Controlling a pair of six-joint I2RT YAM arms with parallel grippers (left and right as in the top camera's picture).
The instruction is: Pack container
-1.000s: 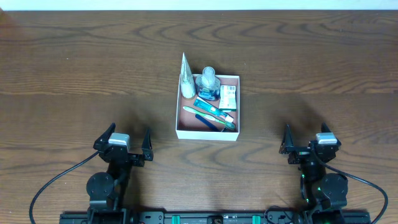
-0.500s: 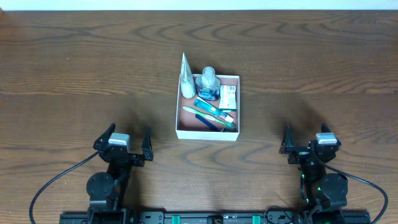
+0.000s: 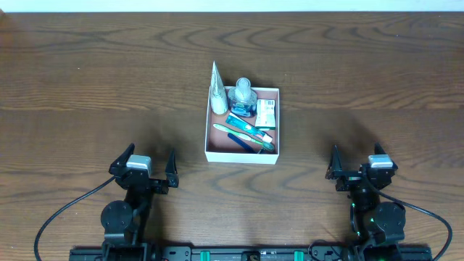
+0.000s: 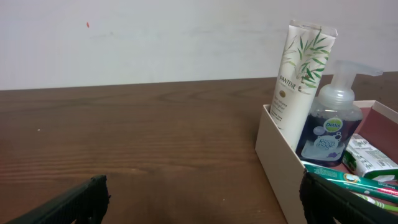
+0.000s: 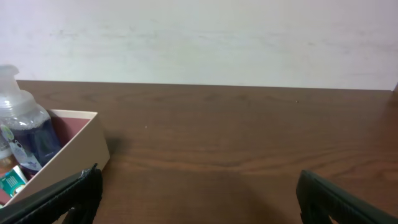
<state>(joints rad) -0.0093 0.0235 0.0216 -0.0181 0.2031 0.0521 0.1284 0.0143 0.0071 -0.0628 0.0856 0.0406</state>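
While the left gripper (image 3: 149,156) and right gripper (image 3: 357,161) are spread empty at the near edge, the container (image 3: 241,156) is filled — tube (image 3: 217,93), pump bottle (image 3: 242,94), packet (image 3: 266,113), toothbrush (image 3: 246,134).

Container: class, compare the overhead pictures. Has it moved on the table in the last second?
No. The container lies in the same place against the wood grain of the table, with no shift in any direction.

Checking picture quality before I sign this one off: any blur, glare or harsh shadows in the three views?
Overhead: even light, no glare, only faint shadows on the table. Left wrist: tube label sharp, fingers dark, blurred. Right wrist: fingers likewise; container cropped at left.
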